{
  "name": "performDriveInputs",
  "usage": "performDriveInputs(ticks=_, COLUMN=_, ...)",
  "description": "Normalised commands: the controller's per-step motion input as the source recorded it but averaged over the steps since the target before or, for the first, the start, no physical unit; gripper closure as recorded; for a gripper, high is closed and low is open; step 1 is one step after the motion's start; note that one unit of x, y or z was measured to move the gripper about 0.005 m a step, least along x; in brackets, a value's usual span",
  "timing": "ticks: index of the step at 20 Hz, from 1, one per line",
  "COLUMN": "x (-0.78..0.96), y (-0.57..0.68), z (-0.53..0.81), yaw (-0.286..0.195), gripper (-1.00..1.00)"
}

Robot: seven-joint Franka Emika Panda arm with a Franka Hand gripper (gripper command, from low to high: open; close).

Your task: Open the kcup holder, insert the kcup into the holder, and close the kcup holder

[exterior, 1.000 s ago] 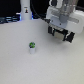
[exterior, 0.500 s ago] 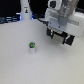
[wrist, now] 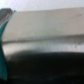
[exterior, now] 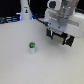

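Exterior view: kcup (exterior: pixel 32 48) seen upright on white table (exterior: pixel 20 67), unmoved since earlier frames, at 8 o'clock from gripper (exterior: pixel 58 36). Gripper shifted slightly; finger spread cannot be told. Wrist view: blurred grey surface only.

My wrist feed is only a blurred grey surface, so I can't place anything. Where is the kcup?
Observer: The kcup stands upright on the white table, to the exterior view's left of the hand and apart from it.
Operator: Is the hand carrying it?
Observer: No, nothing touches the kcup. Whether the hand is open or shut is too blurred to tell.
Operator: Anything else out there?
Observer: A tall white bottle-shaped object stands at the table's far side, beyond the kcup.
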Motion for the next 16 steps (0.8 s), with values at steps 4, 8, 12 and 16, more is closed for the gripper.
performDriveInputs(ticks=4, x=0.03, y=-0.03, z=0.09, yaw=-0.012, gripper=-1.0)
performDriveInputs(ticks=8, x=0.15, y=-0.12, z=0.52, yaw=-0.126, gripper=-1.0)
performDriveInputs(ticks=12, x=0.05, y=-0.29, z=0.54, yaw=-0.195, gripper=-1.0)
performDriveInputs(ticks=16, x=0.0, y=-0.36, z=0.44, yaw=-0.265, gripper=-1.0)
